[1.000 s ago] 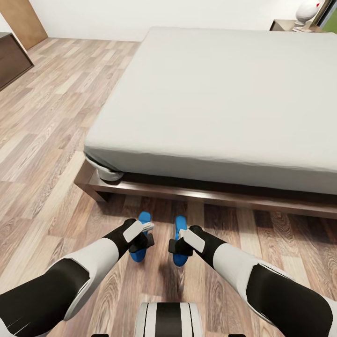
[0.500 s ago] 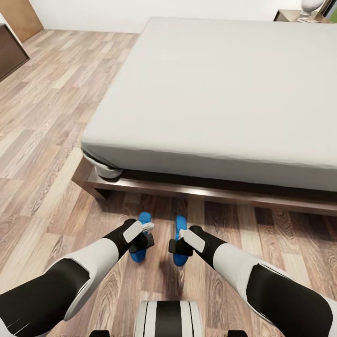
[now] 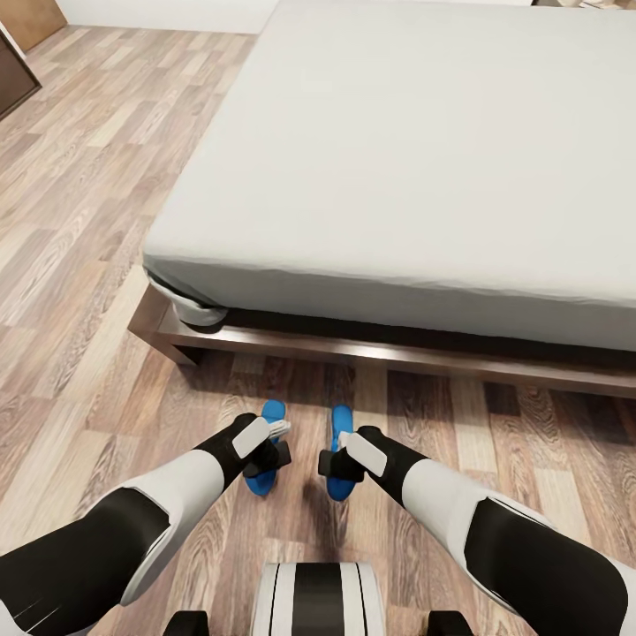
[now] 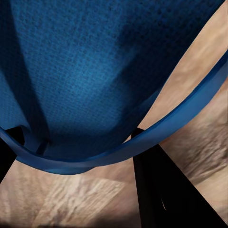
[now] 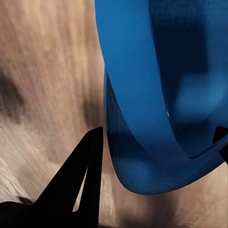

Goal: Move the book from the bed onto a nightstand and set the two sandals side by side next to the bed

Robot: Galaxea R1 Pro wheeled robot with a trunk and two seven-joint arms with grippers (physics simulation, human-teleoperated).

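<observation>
wood-plank floor (image 3: 88, 265), bed (image 3: 397, 177), two sandals (image 3: 268, 415)

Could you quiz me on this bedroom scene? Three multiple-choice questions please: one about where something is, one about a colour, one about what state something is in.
1. Where are the two sandals?
A. On the mattress
B. Held in the two grippers beside the bed
C. On a shelf

2. What colour are they?
A. Red
B. Green
C. Blue

3. What lies on the mattress?
A. Nothing in view
B. A pillow
C. A heap of clothes

Answers:
1 B: the left sandal and right sandal show over the wood floor in front of the bed, at the left end effector and right end effector.
2 C: both are bright blue.
3 A: the mattress looks bare.
</observation>
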